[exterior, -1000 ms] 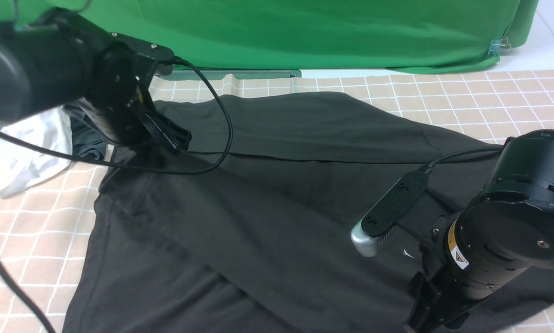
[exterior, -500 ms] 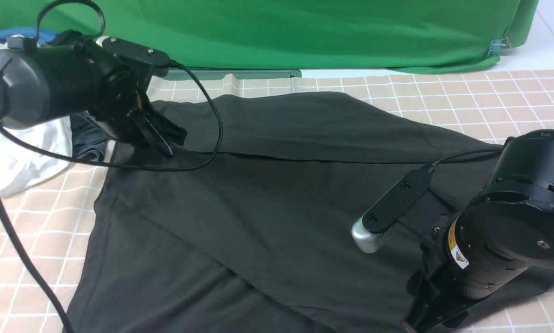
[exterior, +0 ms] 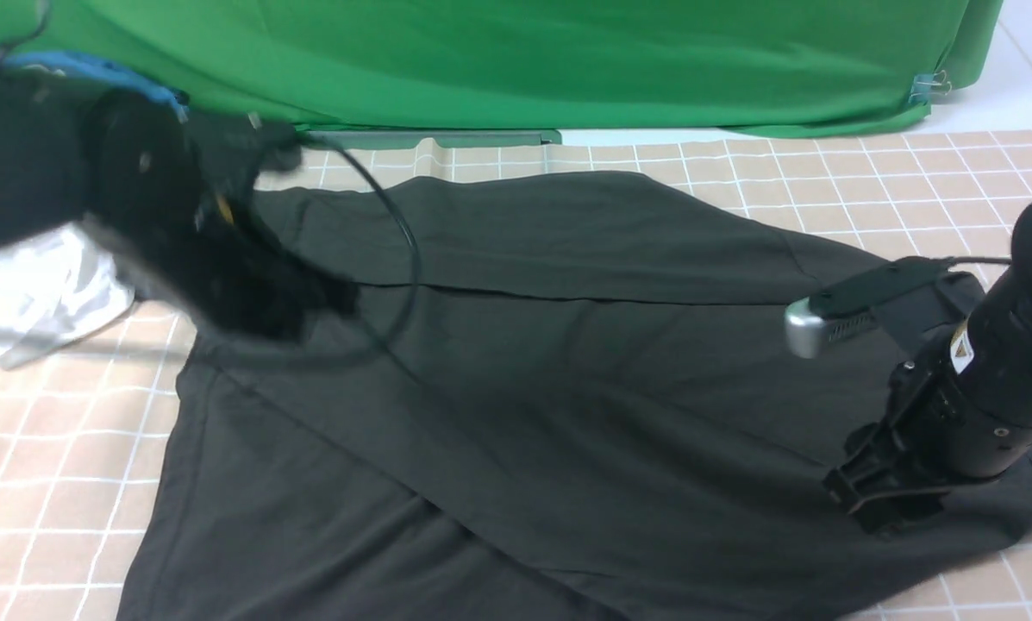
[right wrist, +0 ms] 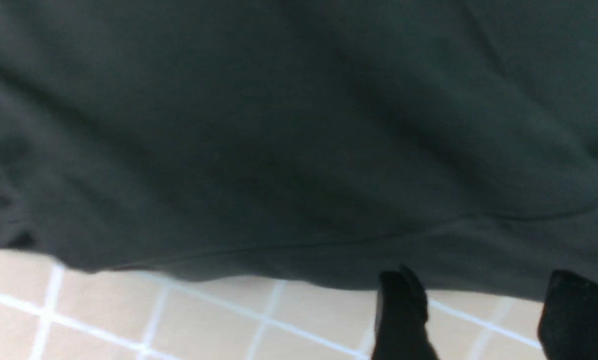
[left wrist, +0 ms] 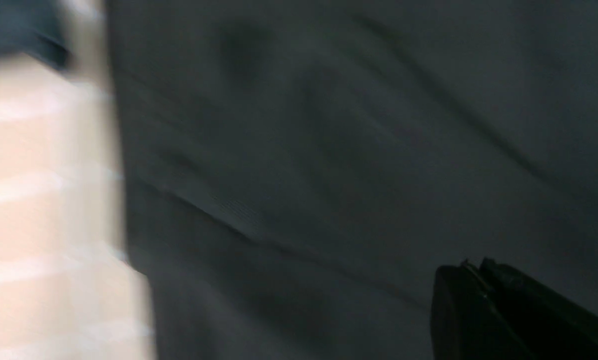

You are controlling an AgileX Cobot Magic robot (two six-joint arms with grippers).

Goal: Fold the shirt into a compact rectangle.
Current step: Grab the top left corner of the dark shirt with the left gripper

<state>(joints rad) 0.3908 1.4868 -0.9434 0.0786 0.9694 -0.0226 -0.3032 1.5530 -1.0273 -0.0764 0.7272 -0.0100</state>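
Robot lab: green backdrop (exterior: 567, 60), checked tablecloth (exterior: 912, 172).

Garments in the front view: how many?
2. The black shirt lies spread across the middle; a white garment is crumpled at the far left. The blurred left arm may hide another.

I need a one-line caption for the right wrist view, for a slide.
Open right end effector at the edge of the dark shirt, over the checked table cover.

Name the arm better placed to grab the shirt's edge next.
Likely right: the right end effector is open at the shirt hem; the left end effector is shut, over mid-fabric.
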